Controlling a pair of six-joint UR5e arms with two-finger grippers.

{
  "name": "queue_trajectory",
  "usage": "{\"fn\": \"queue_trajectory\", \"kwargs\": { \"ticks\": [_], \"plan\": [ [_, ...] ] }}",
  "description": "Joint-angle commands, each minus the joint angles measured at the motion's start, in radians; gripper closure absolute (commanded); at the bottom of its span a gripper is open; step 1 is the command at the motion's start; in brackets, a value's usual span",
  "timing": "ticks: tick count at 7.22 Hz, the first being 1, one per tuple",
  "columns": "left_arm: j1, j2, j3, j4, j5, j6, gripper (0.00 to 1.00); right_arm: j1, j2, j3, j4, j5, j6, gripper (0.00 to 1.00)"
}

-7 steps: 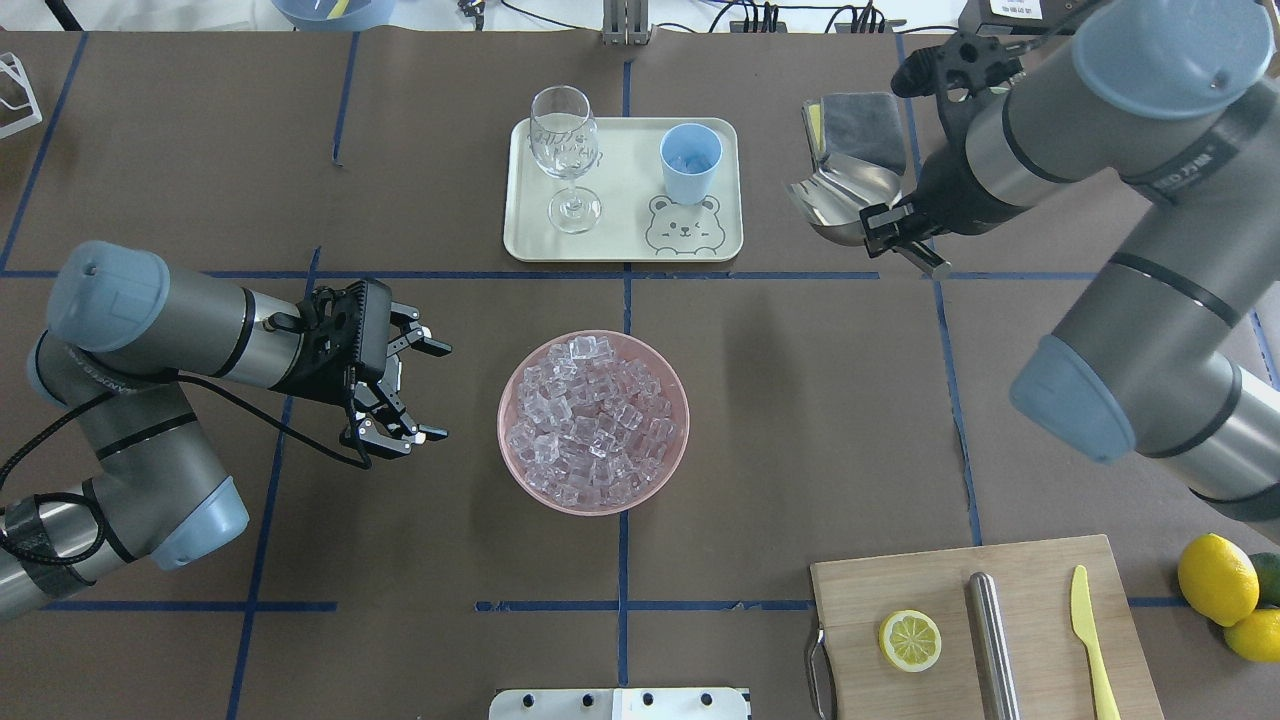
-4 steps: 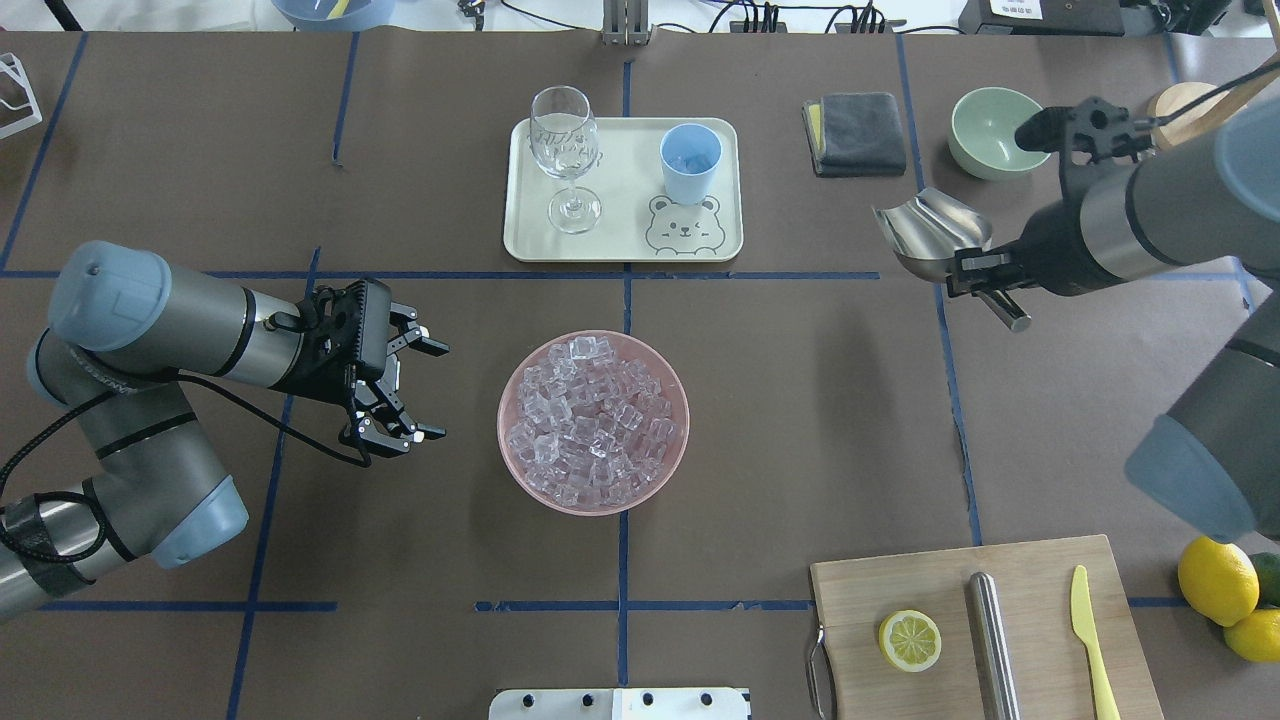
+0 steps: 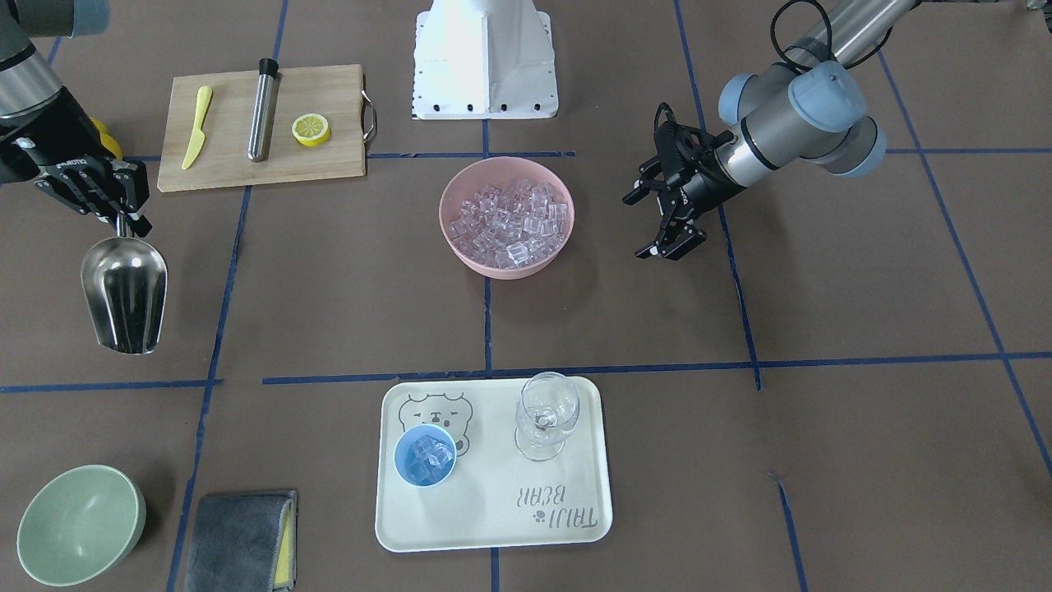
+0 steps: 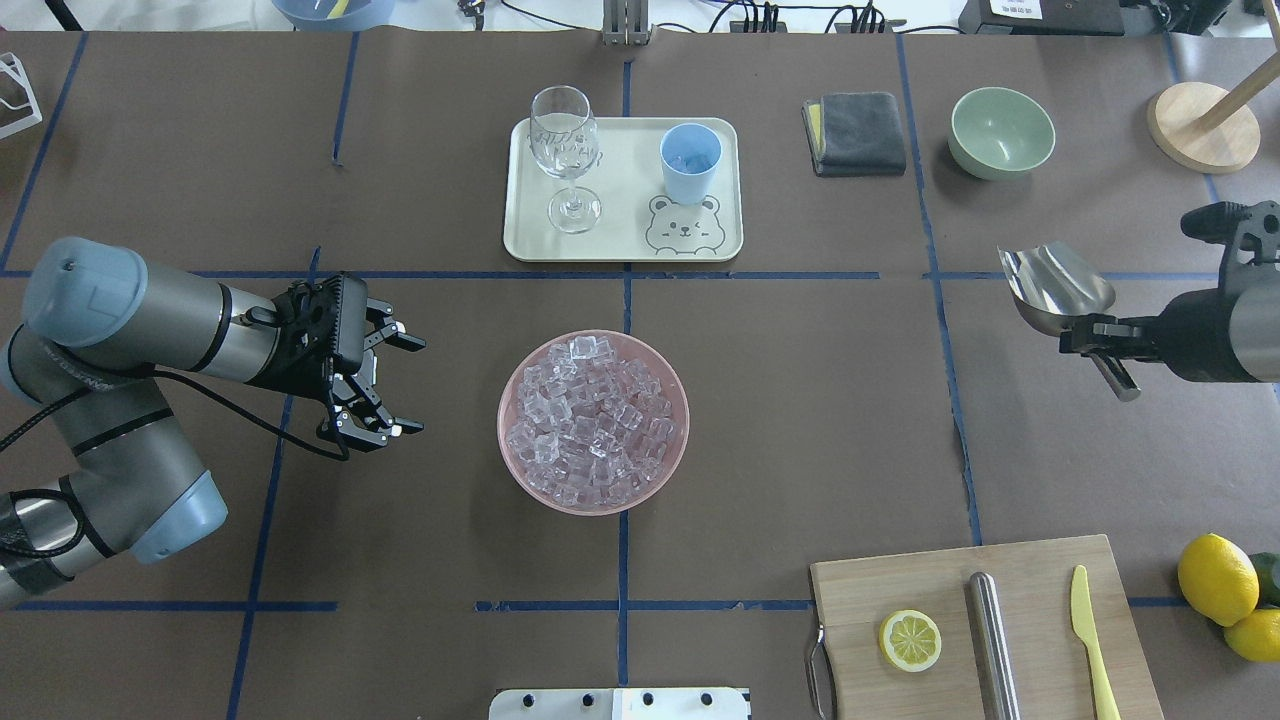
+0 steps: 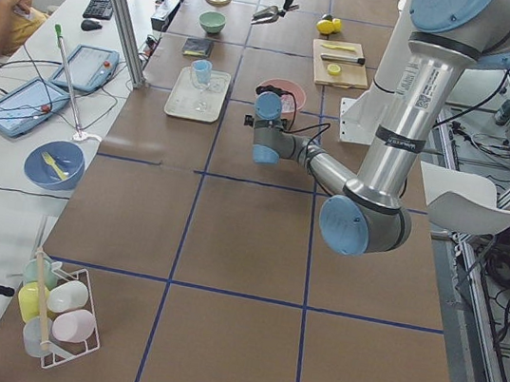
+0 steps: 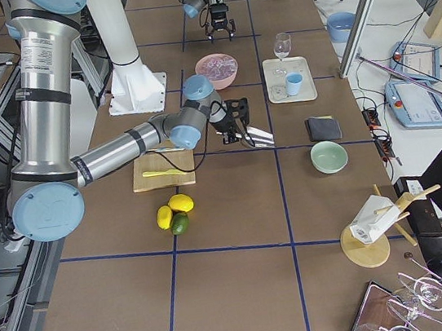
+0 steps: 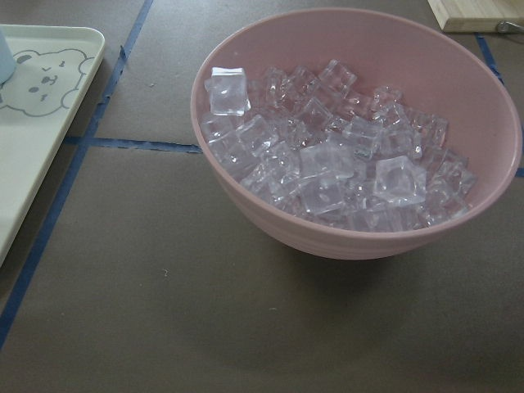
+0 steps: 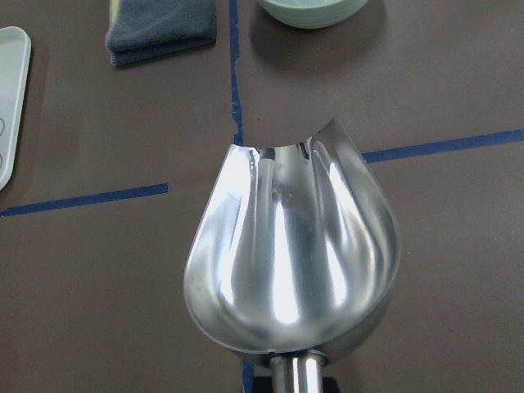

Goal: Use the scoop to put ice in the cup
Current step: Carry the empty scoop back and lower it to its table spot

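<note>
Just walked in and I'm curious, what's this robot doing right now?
The right gripper holds an empty steel scoop by its handle, off at the table's right side, away from the pink bowl of ice cubes. The light-blue cup on the tray already has a few cubes in it. The left gripper hangs open and empty beside the bowl.

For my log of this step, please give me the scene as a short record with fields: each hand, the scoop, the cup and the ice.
right hand: shut on the scoop's handle, out at the robot's right side
scoop: empty, far from the tray
left hand: open, holds nothing, beside the pink bowl
ice: fills the pink bowl
cup: upright on the tray, some cubes inside
glass: upright on the tray, beside the cup
</note>
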Motion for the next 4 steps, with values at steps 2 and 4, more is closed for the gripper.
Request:
{"fn": "queue_trajectory", "kwargs": {
  "ticks": [2,4],
  "plan": [
    [-0.066,0.001,0.02,0.0,-0.166,0.0,0.0,-0.089,-0.059,-0.033,0.12,-0.142,0.093,1.0],
    [-0.064,-0.001,0.052,-0.002,-0.181,0.029,0.0,-0.14,-0.06,-0.079,0.2,-0.254,0.135,1.0]
  ]
}}
